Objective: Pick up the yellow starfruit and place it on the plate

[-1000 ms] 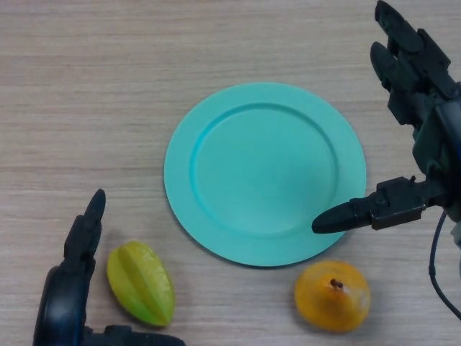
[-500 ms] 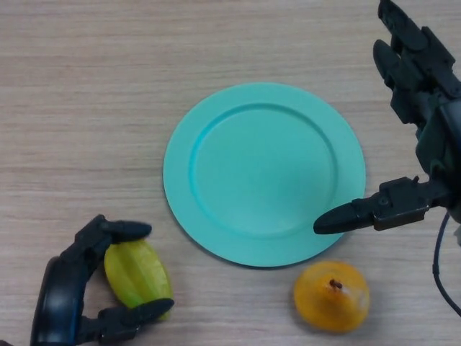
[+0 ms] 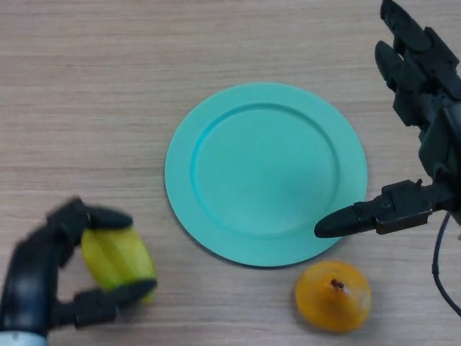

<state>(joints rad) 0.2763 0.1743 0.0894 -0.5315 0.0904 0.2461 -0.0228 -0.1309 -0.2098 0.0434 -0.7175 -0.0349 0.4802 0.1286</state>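
The yellow-green starfruit [image 3: 117, 259] is at the lower left, left of the teal plate [image 3: 265, 173]. My left hand [image 3: 43, 274] is shut on the starfruit, fingers curled over its top and thumb under its near side. It looks lifted slightly off the table. My right hand [image 3: 425, 137] is open at the right edge, with its thumb reaching over the plate's lower right rim.
An orange round fruit [image 3: 333, 295] lies on the wooden table [image 3: 94, 94] just below the plate's lower right edge, under my right thumb.
My left hand closed its fingers round the starfruit, then moved it left and slightly up. My right hand has stayed in place.
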